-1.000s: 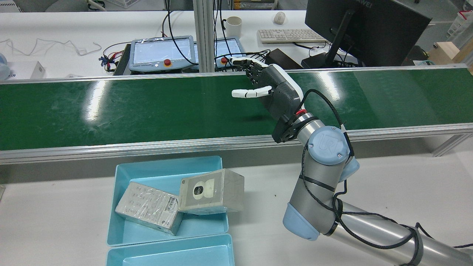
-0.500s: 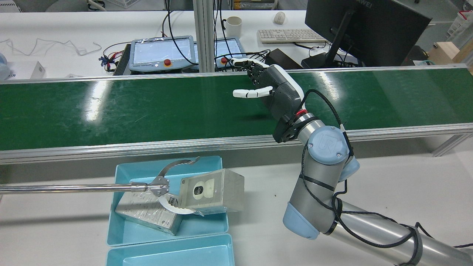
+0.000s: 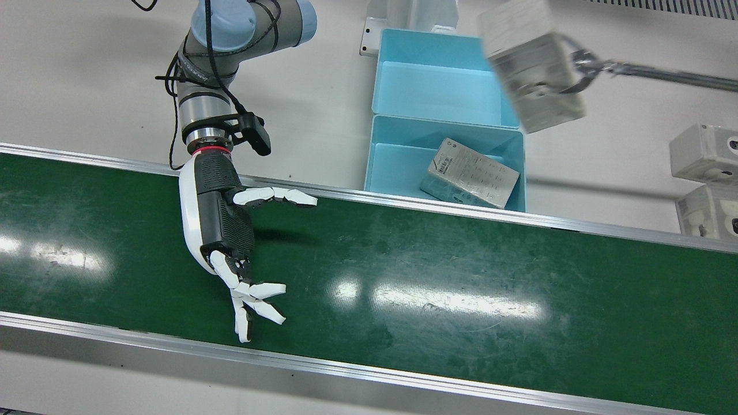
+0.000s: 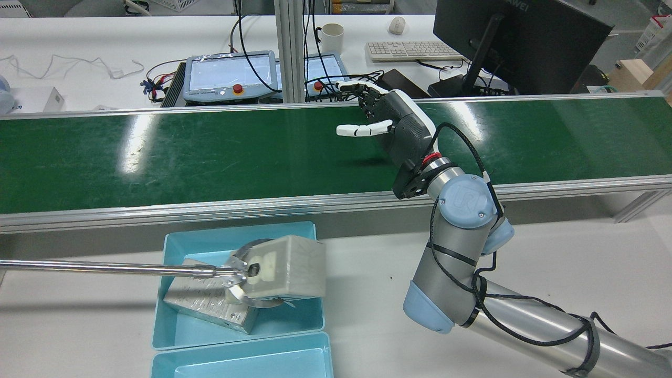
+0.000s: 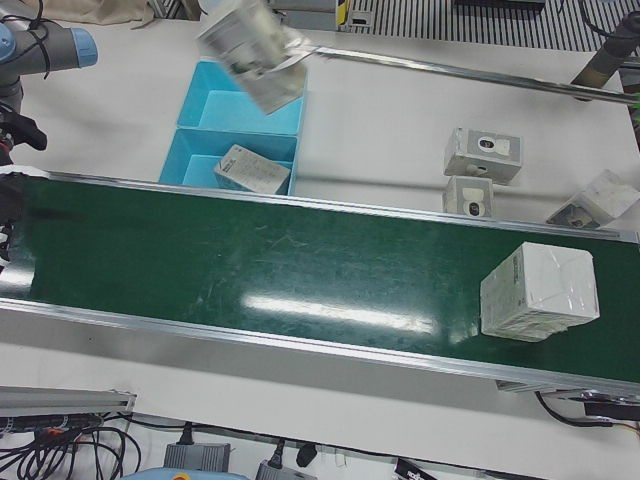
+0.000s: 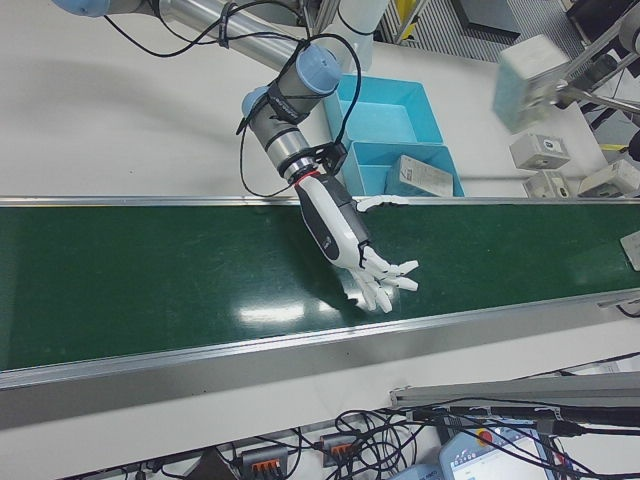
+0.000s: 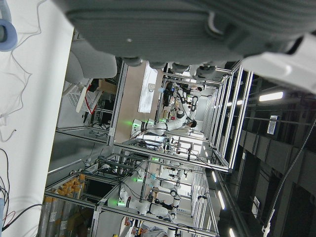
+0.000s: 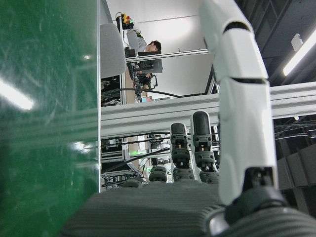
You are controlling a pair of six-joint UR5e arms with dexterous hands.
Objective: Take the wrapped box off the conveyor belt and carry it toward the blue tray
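A white wrapped box (image 5: 538, 292) sits on the green conveyor belt (image 5: 300, 270) at the right of the left-front view, far from both hands. My right hand (image 3: 222, 227) is open, fingers spread, held just above the belt; it also shows in the rear view (image 4: 394, 123) and the right-front view (image 6: 345, 230). The blue tray (image 3: 398, 164) stands beside the belt with a flat wrapped box (image 3: 468, 174) in it. The left hand view shows the grey underside of my left hand (image 7: 187, 29) and the lab beyond.
A long metal grabber tool (image 4: 131, 269) holds a grey box (image 4: 286, 265) lifted over the tray. A second blue tray (image 3: 438, 86) adjoins the first. Three boxes (image 5: 483, 155) (image 5: 473, 194) (image 5: 600, 198) lie on the white table.
The grabber tool came in from the left, closed on the box leaning on the tray and lifted it. My right hand shifted slightly to the right over the belt.
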